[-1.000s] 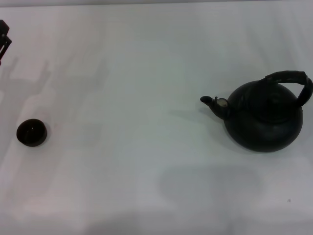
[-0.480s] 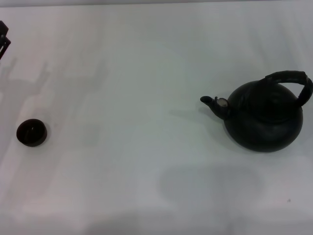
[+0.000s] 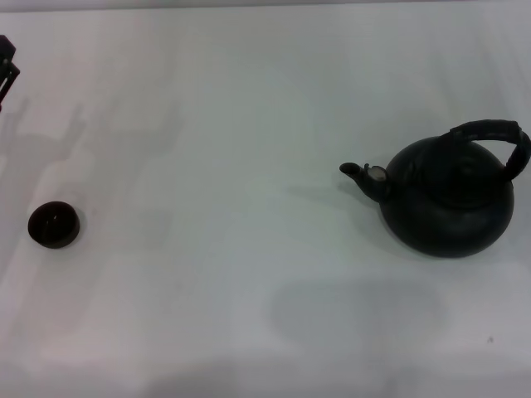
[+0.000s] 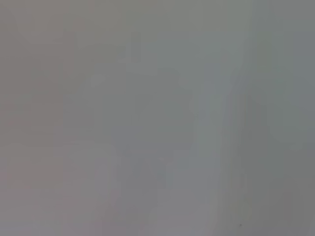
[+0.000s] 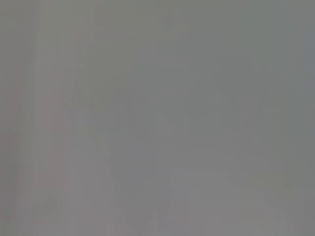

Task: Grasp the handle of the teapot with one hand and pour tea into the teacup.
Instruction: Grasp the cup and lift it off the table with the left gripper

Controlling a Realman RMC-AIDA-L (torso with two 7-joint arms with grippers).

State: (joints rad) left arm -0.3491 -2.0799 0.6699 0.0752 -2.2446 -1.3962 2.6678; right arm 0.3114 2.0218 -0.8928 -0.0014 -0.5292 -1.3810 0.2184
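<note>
The matte black teapot (image 3: 448, 199) stands on the white table (image 3: 249, 166) at the right in the head view, its short pale-tipped spout (image 3: 361, 173) pointing left. Its ribbed arched handle (image 3: 498, 137) rises over the top, toward the right side. Far to the left sits the tiny dark teacup (image 3: 54, 225), upright. A sliver of my left gripper (image 3: 5, 70) shows at the far left edge, well behind the teacup. My right gripper is out of view. Both wrist views show only blank grey surface.
A wide stretch of white tabletop lies between the teacup and the teapot. Soft shadows fall on the table at the left and near the front edge.
The sliver of the left gripper at the left edge has shifted very slightly. Teapot and teacup have not moved.
</note>
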